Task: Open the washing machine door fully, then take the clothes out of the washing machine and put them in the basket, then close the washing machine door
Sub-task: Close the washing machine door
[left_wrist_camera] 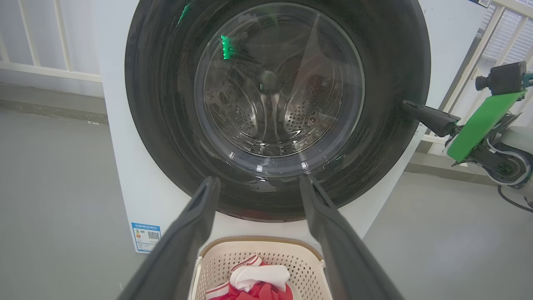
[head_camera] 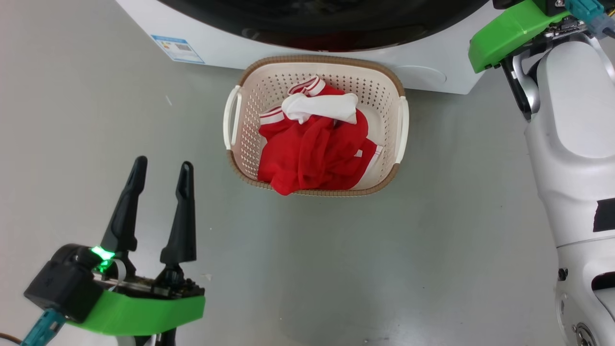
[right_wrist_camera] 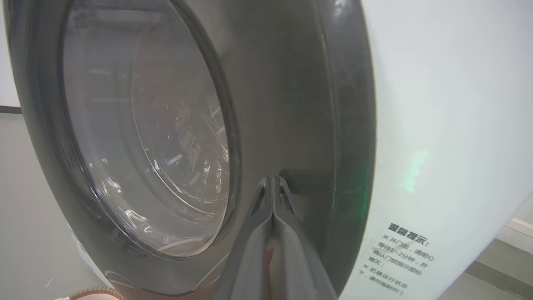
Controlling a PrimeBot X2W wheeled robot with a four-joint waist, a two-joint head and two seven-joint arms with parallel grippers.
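Head view: my left pincer (head_camera: 163,163) stands spread wide, with nothing between its fingers. Ahead and to its right the basket (head_camera: 269,81) sits just before the washing machine (head_camera: 226,43), the clothes (head_camera: 312,149) heaped inside.

Left wrist view: straight beyond those fingertips the washing machine door (left_wrist_camera: 387,62) lies flush on the machine's front. My right pincer (left_wrist_camera: 407,105) has its tip at the door's rim.

Right wrist view: its fingers are pressed together on nothing, tips at the glossy black rim.
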